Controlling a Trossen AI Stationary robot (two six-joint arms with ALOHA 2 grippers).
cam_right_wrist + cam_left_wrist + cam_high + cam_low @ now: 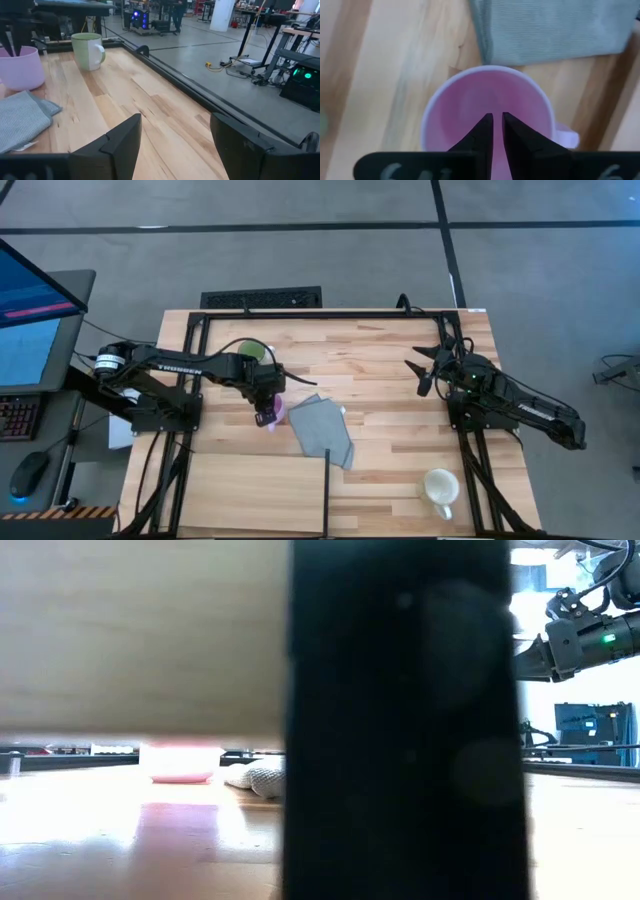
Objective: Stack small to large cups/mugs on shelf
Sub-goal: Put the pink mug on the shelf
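The light purple mug [470,100] stands upright on the tabletop beside a grey folded cloth, its handle [566,137] pointing sideways. My left gripper [497,116] is shut, pointing down into the mug's mouth, as the right wrist view also shows [12,47]. The green mug [256,352] stands upright behind it, toward the far edge. The cream-white mug [440,486] stands near the front right. The pale shelf [250,490] lies at the front left. My right gripper [420,372] waits open at the right, holding nothing. My left gripper's shut fingers [482,131] reach from above into the purple mug's opening, near its middle. I cannot tell whether they touch its inner wall or bottom. The mug's base [180,772] rests on the table.
The grey cloth [325,430] lies folded right of the purple mug. Black frame rails [328,490] edge the shelf, and one post [400,720] blocks much of the low view. Open plank tabletop [390,395] lies between the two arms.
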